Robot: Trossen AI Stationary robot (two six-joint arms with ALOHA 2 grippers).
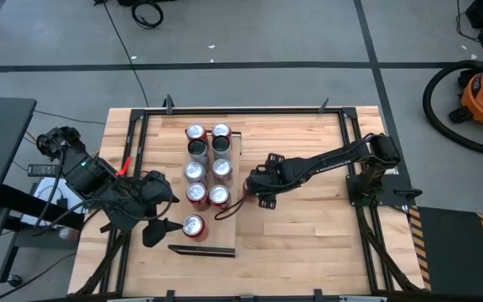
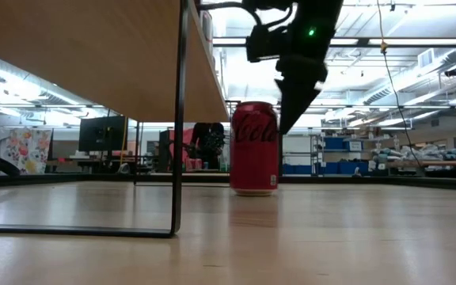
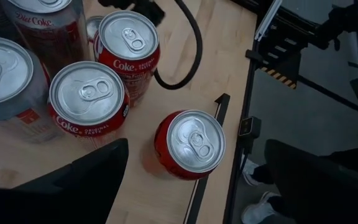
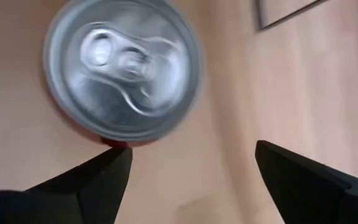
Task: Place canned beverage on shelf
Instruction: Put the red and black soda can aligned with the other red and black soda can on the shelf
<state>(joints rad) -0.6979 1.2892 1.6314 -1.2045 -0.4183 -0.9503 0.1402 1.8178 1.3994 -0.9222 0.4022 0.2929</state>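
The shelf [image 1: 212,239] is a pale board running from the table's far side to its near side, and the low view shows the shelf [image 2: 93,55] raised on a wire leg. Several cans stand in two rows over its outline. A red can [image 1: 193,225] stands alone near its near end. My right gripper [image 1: 251,191] is open, tilted down just right of another red can [image 1: 219,195]. In the right wrist view that can [image 4: 120,68] lies ahead of the gripper [image 4: 192,149]. In the low view a can [image 2: 254,148] stands upright on the tabletop. My left gripper [image 1: 153,225] waits open, left of the lone can.
A black cable [image 3: 188,62] loops over the wood beside the cans. Black frame rails [image 1: 355,159] border the table. Bare tabletop [image 1: 309,235] lies to the right of the shelf. An orange shop vacuum [image 1: 480,92] stands on the floor beyond the table.
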